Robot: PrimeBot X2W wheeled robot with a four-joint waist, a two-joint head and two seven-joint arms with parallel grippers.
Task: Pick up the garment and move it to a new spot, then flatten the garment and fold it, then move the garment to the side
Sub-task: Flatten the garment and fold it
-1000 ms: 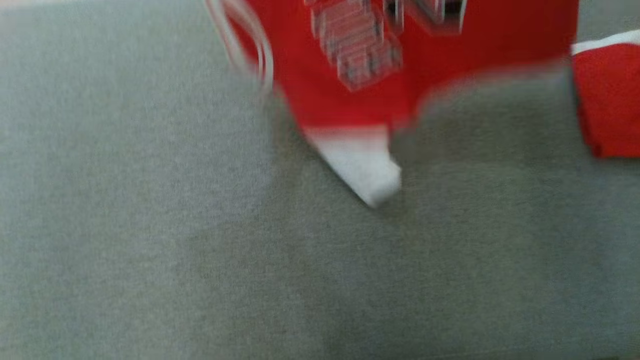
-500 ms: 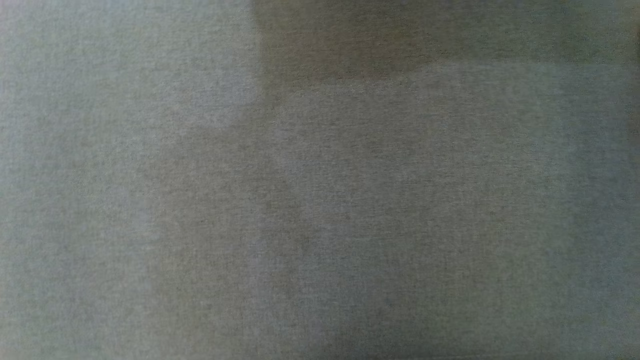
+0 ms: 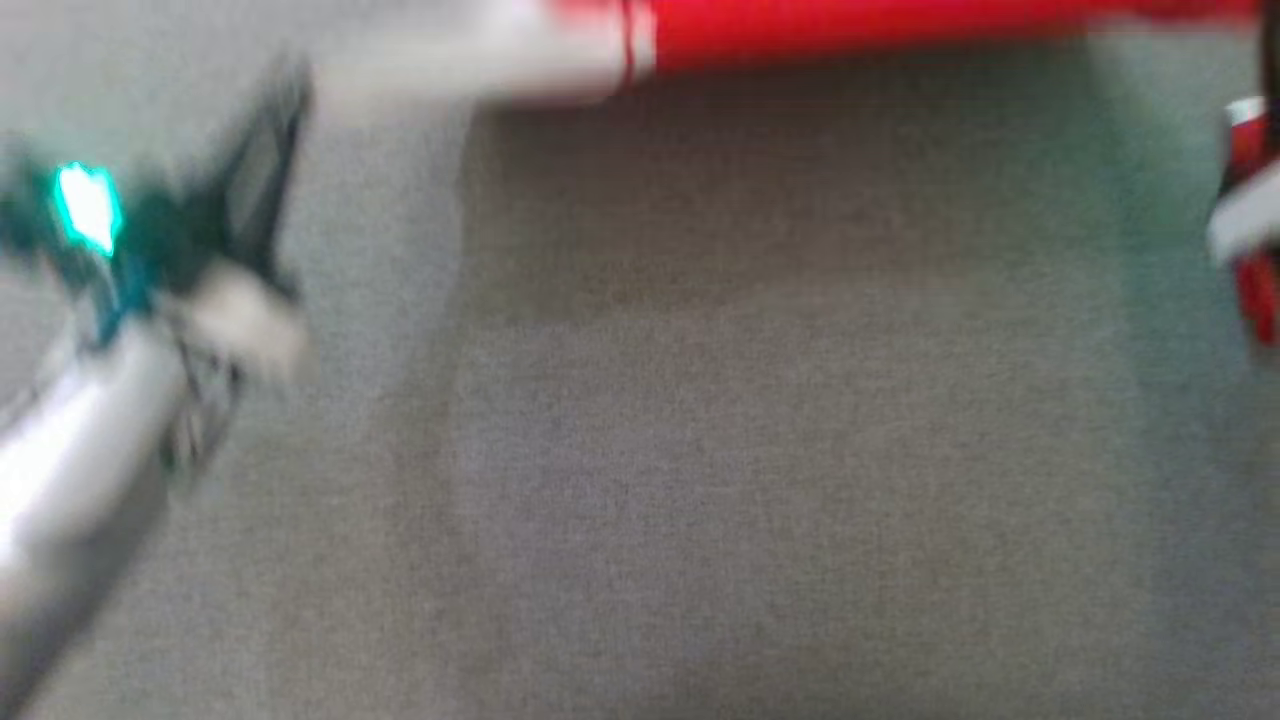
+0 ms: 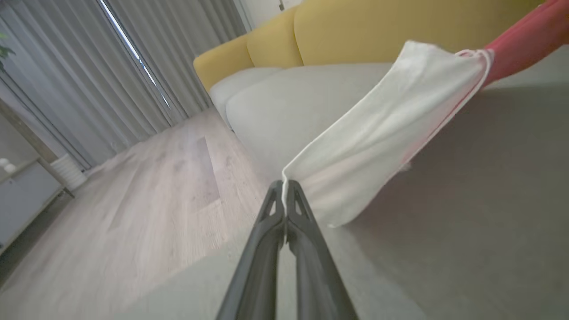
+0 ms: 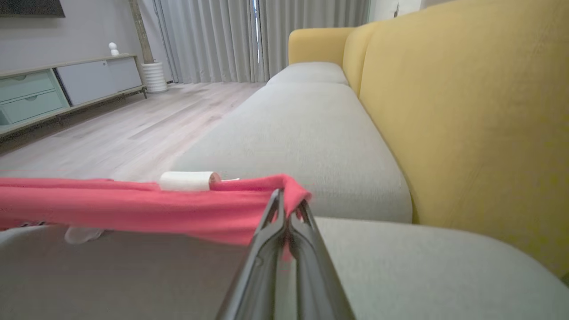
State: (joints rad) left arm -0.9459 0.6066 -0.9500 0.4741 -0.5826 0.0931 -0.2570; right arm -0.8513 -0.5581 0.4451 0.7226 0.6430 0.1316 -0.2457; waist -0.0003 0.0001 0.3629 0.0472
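Observation:
The garment, red with white trim, hangs stretched between my two grippers above the grey sofa seat point(image 3: 700, 450). In the left wrist view my left gripper point(image 4: 283, 184) is shut on the edge of a white part point(image 4: 378, 129), and the red body point(image 4: 520, 44) runs off to the upper right. The right wrist view has my right gripper point(image 5: 289, 195) shut on a red edge of the garment point(image 5: 133, 206), which spans leftward as a taut band. In the blurred head view the garment point(image 3: 850, 25) is a strip along the top, with my left gripper point(image 3: 285, 100) at the upper left.
The sofa's yellow back point(image 5: 466, 111) rises along one side of the grey seat cushions point(image 5: 302, 129). Off the seat's front edge lie the wood floor point(image 4: 146, 186), grey curtains point(image 5: 213, 40) and a low sideboard point(image 5: 53, 89) by the wall.
The head camera has moved and all its pictures are blurred. The garment went from hanging at the upper middle, to out of frame, to a strip along the top. My left arm has come into view.

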